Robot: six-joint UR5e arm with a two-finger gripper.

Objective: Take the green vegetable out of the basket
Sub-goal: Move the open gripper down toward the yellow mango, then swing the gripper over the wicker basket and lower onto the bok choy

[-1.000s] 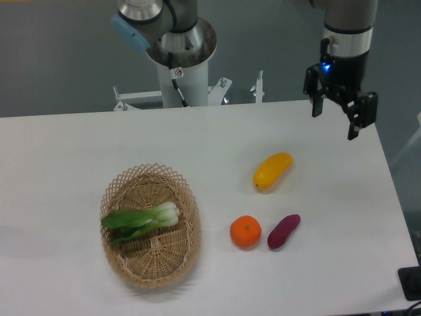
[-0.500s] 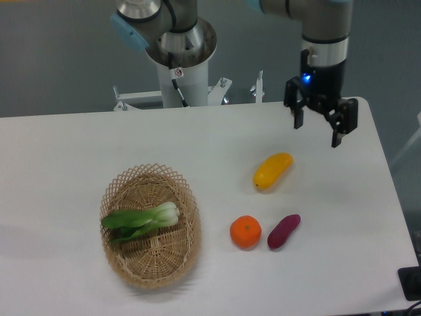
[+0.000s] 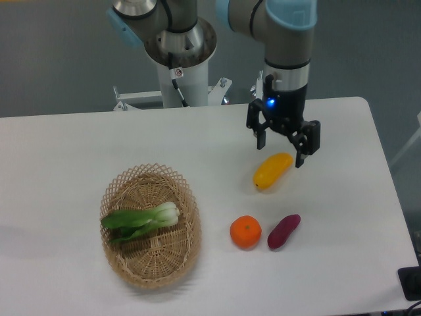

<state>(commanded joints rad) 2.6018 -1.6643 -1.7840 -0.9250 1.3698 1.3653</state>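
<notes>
Single fixed camera, high front view, angled down over table [image 3: 79, 138], facing arm base [image 3: 181, 59].

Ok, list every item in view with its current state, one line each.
Two-finger gripper: open, empty, above the table near the yellow fruit.
Green leafy bok choy: lying on its side inside the basket, ungrasped.
Oval tan woven wicker basket: upright on the table, holding only the bok choy.
Yellow elongated fruit: lying on the table.
Round orange fruit: resting on the table.
Purple sweet potato: lying on the table beside the orange.

1 basket [image 3: 191, 253], 1 bok choy [image 3: 140, 222], 1 yellow fruit [image 3: 272, 170], 1 orange [image 3: 245, 232], 1 sweet potato [image 3: 283, 231]
</notes>
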